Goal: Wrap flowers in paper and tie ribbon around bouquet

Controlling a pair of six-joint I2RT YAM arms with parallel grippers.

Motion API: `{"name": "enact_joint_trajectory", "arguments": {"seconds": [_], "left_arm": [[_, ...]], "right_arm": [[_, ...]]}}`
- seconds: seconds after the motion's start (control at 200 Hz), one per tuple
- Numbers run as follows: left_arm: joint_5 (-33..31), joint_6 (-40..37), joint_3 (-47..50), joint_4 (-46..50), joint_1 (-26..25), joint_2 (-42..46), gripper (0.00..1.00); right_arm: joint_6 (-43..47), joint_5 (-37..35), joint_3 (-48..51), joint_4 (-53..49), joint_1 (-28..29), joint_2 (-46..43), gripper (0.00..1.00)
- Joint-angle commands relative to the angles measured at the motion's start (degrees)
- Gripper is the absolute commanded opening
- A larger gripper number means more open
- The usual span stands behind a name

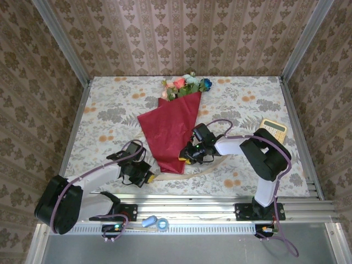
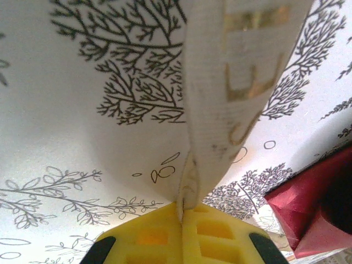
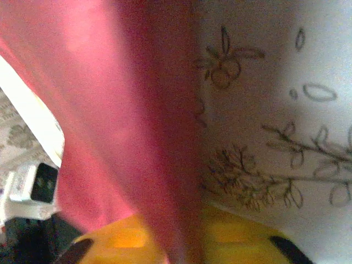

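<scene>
**A:** How are the arms set?

**B:** Both lie low over the tablecloth [image 1: 110, 104]. The left arm [image 1: 93, 179] stretches from its base toward 2 o'clock, almost flat. The left gripper [image 1: 148, 177] sits at 9 o'clock of the cone's tip. The right arm [image 1: 236, 144] folds back on itself and reaches toward 9 o'clock, putting the right gripper [image 1: 184, 157] at the cone's 4 o'clock edge.

**A:** And the fingers?

**B:** On the left wrist camera the yellow fingers [image 2: 159, 236] are pressed together on the ribbon [image 2: 220, 82], which rises from the pinch as a creased band. On the right wrist camera the yellow pads [image 3: 124, 239] sit narrowly on either side of a fold of the paper [image 3: 137, 110]. Blur hides the exact contact.

**A:** Where's the bouquet?

**B:** The bouquet [image 1: 170, 129] lies flat at mid-table, with its narrow tip at 6 o'clock and the flowers [image 1: 184, 85] at 12 o'clock.

**A:** Materials?

**B:** The paper is thin, crimson and faintly creased, wrapped into a long triangle. The ribbon is cream and finely ribbed, with gold lettering. The blooms are pink, coral and blue, with green leaves. The cloth is pale, printed with grey branches and orange blossoms.
</scene>
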State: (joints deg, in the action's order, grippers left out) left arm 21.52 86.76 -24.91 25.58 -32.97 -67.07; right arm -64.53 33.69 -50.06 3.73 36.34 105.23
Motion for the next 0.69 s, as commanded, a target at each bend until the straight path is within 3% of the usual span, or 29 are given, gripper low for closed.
{"name": "enact_joint_trajectory", "arguments": {"seconds": [0.0,0.115,0.32,0.475,0.69], "left_arm": [[-3.15,0.74,0.54,-3.50,0.27,-1.77,0.00],[-3.37,1.38,1.22,-5.50,1.76,-2.33,0.00],[-2.00,-0.70,-0.68,-12.04,6.43,-8.48,0.00],[-0.46,-2.08,-3.95,-19.19,12.78,-16.81,0.00],[0.11,-2.47,-12.94,-27.06,19.50,-28.24,0.00]], "right_arm": [[-1.10,-0.55,-1.33,4.45,0.46,1.13,0.10],[-2.31,-0.17,-3.02,1.93,-0.78,-1.39,0.00],[-4.88,5.10,-6.49,-1.54,-3.59,-4.70,0.00],[-4.63,8.15,-8.67,-5.21,-4.93,-6.97,0.00],[-4.46,10.07,-7.68,-6.22,-5.13,-9.15,0.00]]}}
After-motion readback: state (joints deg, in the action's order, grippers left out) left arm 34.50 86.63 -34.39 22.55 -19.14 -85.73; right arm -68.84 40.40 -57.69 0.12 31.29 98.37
